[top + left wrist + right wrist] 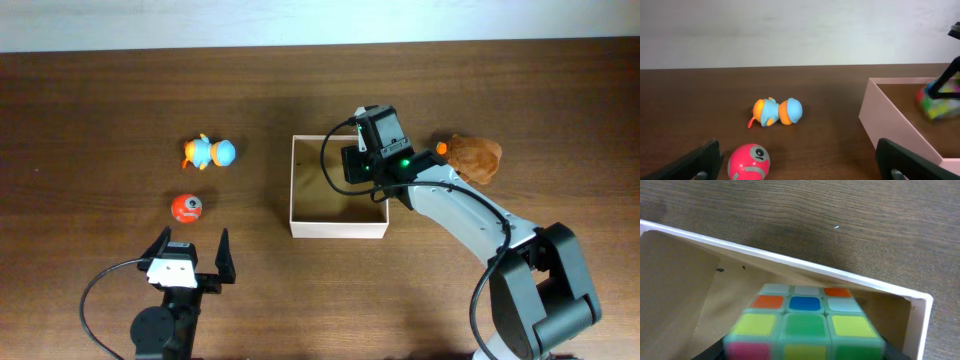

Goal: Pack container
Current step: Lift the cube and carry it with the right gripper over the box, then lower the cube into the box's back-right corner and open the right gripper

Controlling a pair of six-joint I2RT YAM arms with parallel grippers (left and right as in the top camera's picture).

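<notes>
The container [338, 228] is a shallow square box with white walls and a tan inside, at the table's middle. It also shows in the left wrist view [890, 125] and the right wrist view [790, 262]. My right gripper [362, 178] reaches into its far right corner and is opening around a multicoloured puzzle cube [805, 325], which is low inside the box [940, 102]. The arm hides the cube from overhead. My left gripper [190, 255] is open and empty near the front edge, just behind a red ball [186, 207].
A blue and orange toy figure [210, 152] lies on its side left of the box, also in the left wrist view [776, 112]. The red ball [748, 161] sits between the left fingers' line. A brown plush toy [472, 157] lies right of the box.
</notes>
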